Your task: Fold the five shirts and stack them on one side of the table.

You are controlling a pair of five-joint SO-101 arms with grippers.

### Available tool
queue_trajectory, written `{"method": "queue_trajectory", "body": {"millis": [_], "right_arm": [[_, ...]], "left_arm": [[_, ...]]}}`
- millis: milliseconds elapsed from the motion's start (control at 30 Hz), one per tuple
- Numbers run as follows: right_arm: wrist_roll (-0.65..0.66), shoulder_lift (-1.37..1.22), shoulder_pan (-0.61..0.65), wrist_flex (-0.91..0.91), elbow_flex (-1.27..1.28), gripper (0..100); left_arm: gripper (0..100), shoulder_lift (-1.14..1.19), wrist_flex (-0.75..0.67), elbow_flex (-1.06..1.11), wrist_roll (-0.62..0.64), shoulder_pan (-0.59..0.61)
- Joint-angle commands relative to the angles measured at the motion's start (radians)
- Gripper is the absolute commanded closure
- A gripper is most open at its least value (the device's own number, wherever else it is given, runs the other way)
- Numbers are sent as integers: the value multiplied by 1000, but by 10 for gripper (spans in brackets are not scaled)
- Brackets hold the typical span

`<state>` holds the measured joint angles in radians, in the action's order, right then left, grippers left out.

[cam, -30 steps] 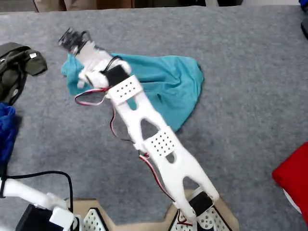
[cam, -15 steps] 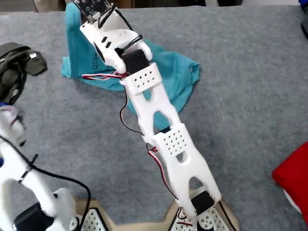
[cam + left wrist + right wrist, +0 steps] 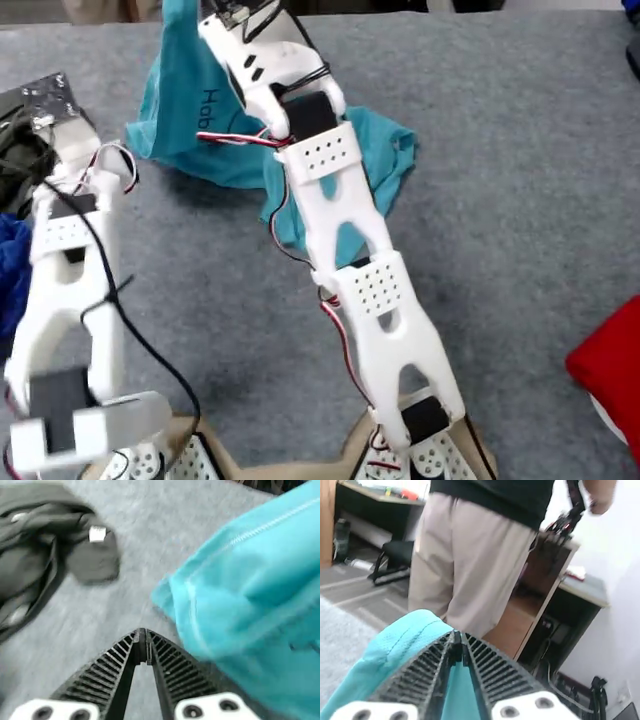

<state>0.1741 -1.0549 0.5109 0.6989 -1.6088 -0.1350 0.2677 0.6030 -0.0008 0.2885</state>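
- The grey table (image 3: 520,150) carries several shirts.
- The right arm (image 3: 375,290) stretches from the near edge across the middle of the table to its far side.
- The left arm (image 3: 62,235) stands along the left side, with its wrist over the dark shirt.
- The teal shirt (image 3: 190,110) is in the far middle of the table. One end is held up off the surface, and the rest lies bunched on the cloth under the right arm.
- A red shirt (image 3: 610,370) lies at the table's right edge.
- A dark shirt (image 3: 15,165) lies crumpled at the far left, just beside the teal one's hanging end.
- A blue shirt (image 3: 12,270) lies at the left edge, nearer than the dark one.
- The right gripper (image 3: 456,642) is clamped on a fold of teal cloth, raised above the table.
- The left gripper (image 3: 141,642) has its jaws pressed together with nothing between them. It hovers over bare table between the dark shirt and the teal shirt.
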Motion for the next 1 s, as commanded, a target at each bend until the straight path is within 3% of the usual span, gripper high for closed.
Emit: {"method": "queue_trajectory", "body": {"millis": [0, 167, 333, 667, 967], "right_arm": [[-2, 114, -5, -60, -54, 993], [71, 114, -2, -140, 59, 993], [101, 117, -2, -219, 125, 993], [104, 117, -2, -224, 127, 993], [104, 116, -7, -222, 130, 993]], "left_arm": [[981, 168, -199, -38, -52, -12], [981, 349, -183, -189, -178, 44], [981, 349, 74, -316, -180, 77], [981, 349, 342, -376, -180, -115], [981, 380, 304, -465, -175, -210]]}}
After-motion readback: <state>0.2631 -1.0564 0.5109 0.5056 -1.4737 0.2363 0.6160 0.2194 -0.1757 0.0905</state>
